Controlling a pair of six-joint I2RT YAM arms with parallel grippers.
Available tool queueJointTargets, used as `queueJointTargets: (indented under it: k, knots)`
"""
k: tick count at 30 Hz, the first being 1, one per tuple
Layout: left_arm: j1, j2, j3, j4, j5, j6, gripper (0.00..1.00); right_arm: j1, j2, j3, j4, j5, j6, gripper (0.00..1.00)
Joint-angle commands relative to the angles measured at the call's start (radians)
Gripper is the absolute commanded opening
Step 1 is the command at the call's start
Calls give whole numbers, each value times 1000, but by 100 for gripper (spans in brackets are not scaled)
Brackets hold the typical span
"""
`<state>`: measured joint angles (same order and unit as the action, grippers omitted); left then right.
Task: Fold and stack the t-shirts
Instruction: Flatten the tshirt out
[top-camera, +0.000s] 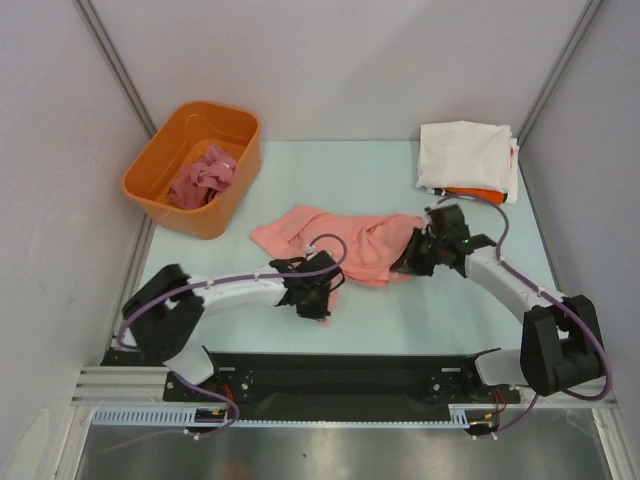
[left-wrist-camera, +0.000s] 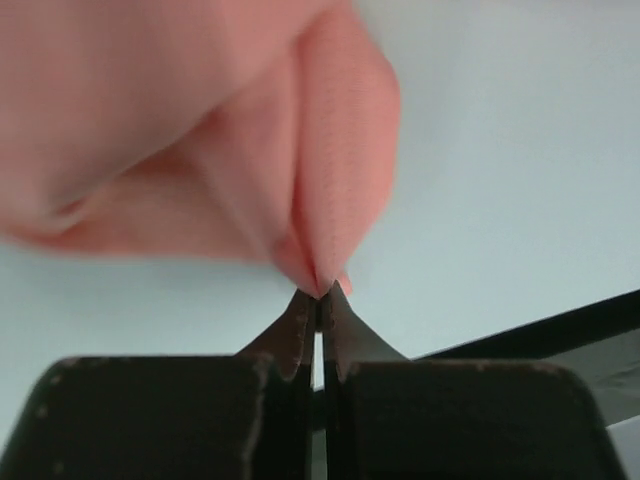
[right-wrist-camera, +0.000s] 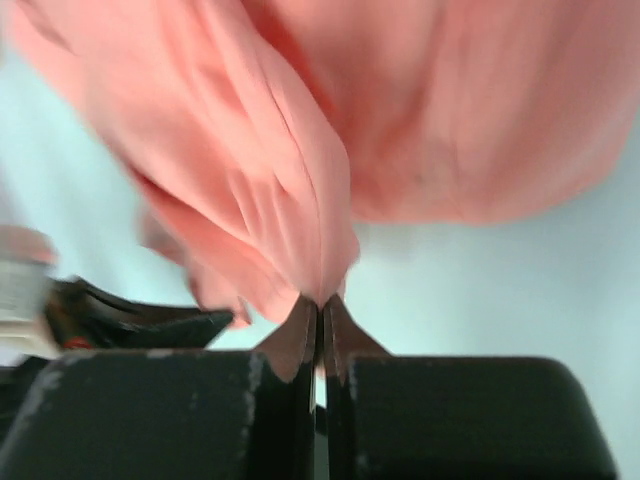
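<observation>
Salmon-pink t-shirt (top-camera: 345, 245) lies crumpled at centre frame; we see the left gripper (left-wrist-camera: 320, 296) and right gripper (right-wrist-camera: 321, 300), jaws pressed together, each pinching its cloth.

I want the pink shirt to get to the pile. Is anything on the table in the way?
Nothing loose. The salmon-pink shirt, pinched by the left gripper and right gripper, lies mid-table; the folded stack sits in the far right corner. Only the right arm itself is between them.
</observation>
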<state>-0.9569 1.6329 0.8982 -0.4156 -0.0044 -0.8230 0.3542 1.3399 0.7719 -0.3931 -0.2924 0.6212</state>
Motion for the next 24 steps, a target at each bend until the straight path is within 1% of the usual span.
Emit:
queueJointTargets:
  k: [1,2,3,4,5,6,7,8,9,10,11,12,14,18,20,21,24]
  knots:
    - [39,-236,31,-331,-183,56,0,-165,-68,168,-38,-238,21,0]
    - [52,-301,54,-378,-201,76,0,-200,-77,219,-59,-263,25,0]
    - [69,-358,108,-423,-232,90,0,-240,-81,310,-103,-287,26,0]
    - [110,-460,138,-502,-246,106,0,-326,-81,366,-127,-325,34,0]
    - [136,-503,168,-537,-253,145,0,-346,-79,412,-150,-346,37,0]
    - [199,-539,226,-563,-253,171,0,-407,-73,502,-191,-361,40,0]
    - [230,-595,258,-616,-252,197,0,-443,-71,539,-210,-390,48,0]
    - [259,-614,293,-644,-259,247,0,-510,-68,572,-225,-405,52,0]
    - [311,-628,362,-673,-267,272,0,-543,-70,604,-251,-419,58,0]
    - [334,-637,396,-721,-287,297,0,-573,-73,647,-262,-450,60,0]
    - [351,-650,430,-739,-298,338,0,-642,-76,667,-273,-464,67,0]
    - [378,-654,489,-765,-310,357,0,-668,-80,682,-292,-487,68,0]
    - [402,-662,547,-785,-335,402,0,-696,-79,748,-355,-453,46,0]
    - [449,-662,697,-834,-376,440,0,-759,-130,757,-337,-439,98,0]
    - [458,-670,732,-838,-388,453,0,-774,-142,797,-365,-410,86,0]
    - [463,-679,749,-838,-388,453,0,-779,-146,813,-397,-372,68,0]
    - [463,-699,731,-829,-364,455,0,-775,-153,851,-426,-312,61,0]
